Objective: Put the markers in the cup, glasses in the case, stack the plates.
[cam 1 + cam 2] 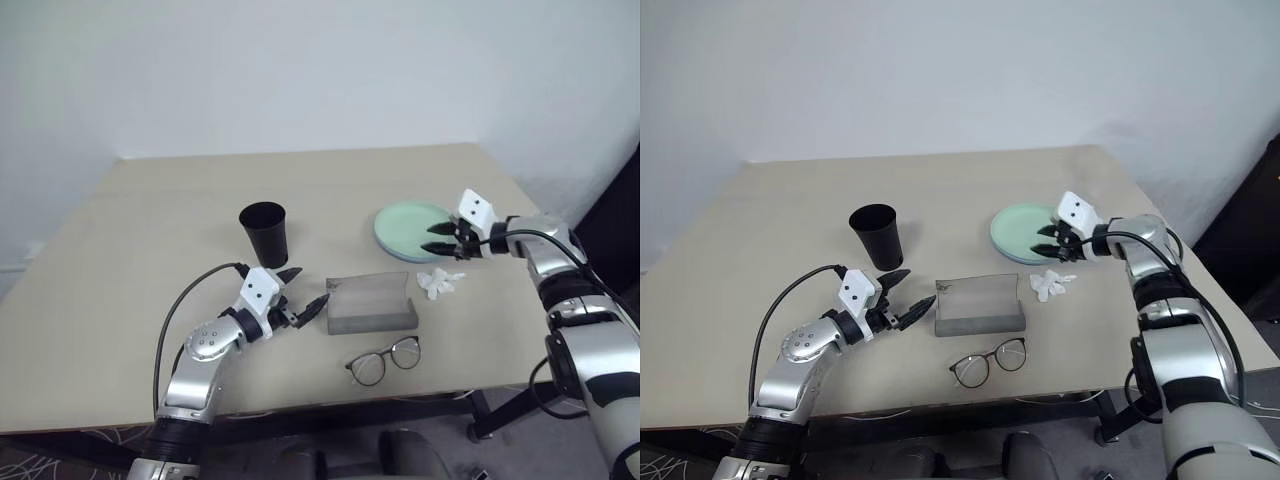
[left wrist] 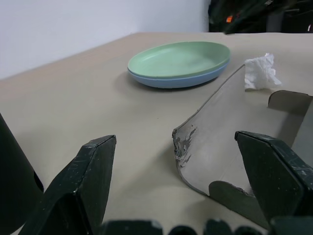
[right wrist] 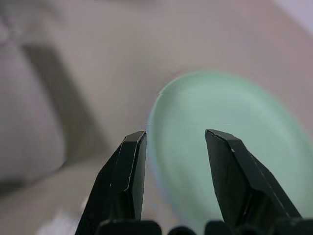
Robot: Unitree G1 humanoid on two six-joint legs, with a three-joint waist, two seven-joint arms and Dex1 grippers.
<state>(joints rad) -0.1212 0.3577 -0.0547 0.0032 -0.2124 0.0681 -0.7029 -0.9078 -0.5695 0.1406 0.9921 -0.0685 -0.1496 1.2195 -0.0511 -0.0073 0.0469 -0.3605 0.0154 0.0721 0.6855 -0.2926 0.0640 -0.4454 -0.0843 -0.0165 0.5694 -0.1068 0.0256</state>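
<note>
On the matte beige table (image 1: 150, 230) I see the mint green plate (image 1: 405, 222) stacked on the light blue one (image 2: 171, 81) at right of centre, a crumpled white scrap (image 1: 440, 282) just below them and my right claw (image 1: 441, 240) spread and empty over their near rim. At centre lies the open grey case (image 1: 372, 303) with its curved opaque lid, the thin wire-framed glasses (image 1: 384, 360) below it near the table edge, the tapered black cup (image 1: 264, 232) upper left of it, and my left claw (image 1: 302, 290) spread wide, empty, at the case's left end.

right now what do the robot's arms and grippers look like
Both arms are silver-grey metal with black joints and a thin black cable looping along each. Each wrist carries a white block with two dark dots. The left gripper and right gripper each have two black, wedge-shaped fingers.
</note>
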